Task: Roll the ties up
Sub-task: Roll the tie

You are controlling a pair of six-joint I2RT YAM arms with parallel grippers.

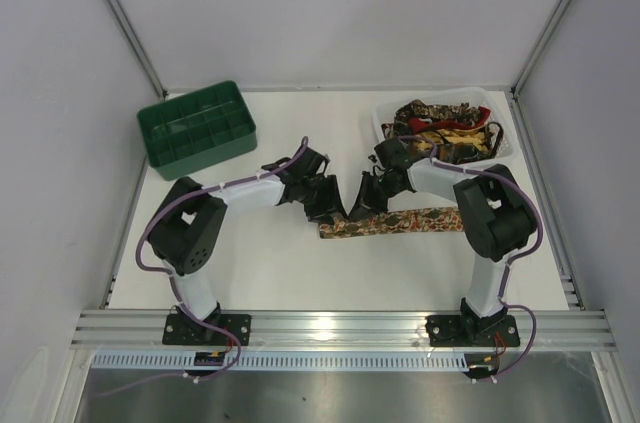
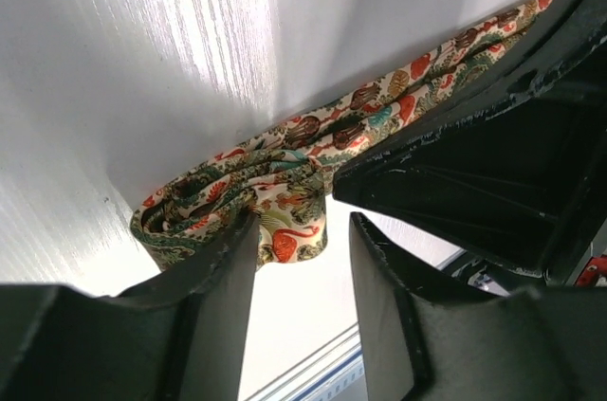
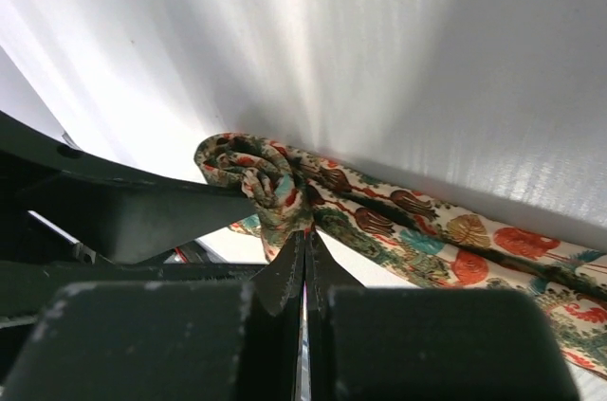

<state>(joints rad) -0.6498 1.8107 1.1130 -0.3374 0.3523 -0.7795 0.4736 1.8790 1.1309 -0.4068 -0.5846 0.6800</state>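
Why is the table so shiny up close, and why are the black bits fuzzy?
Left wrist view: bright glare streaks the white table, and the near black jaws are dark and slightly blurred. Right wrist view: the same glare, fading to grey shadow above the flowery red-and-brown fabric necktie. Top view: even light, all sharp.

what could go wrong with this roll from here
1. The tie is only loosely coiled at its end and pinched by the right gripper; it may unwind if released.
2. The left gripper sits open right beside it, so the fingers may collide or snag the fabric.
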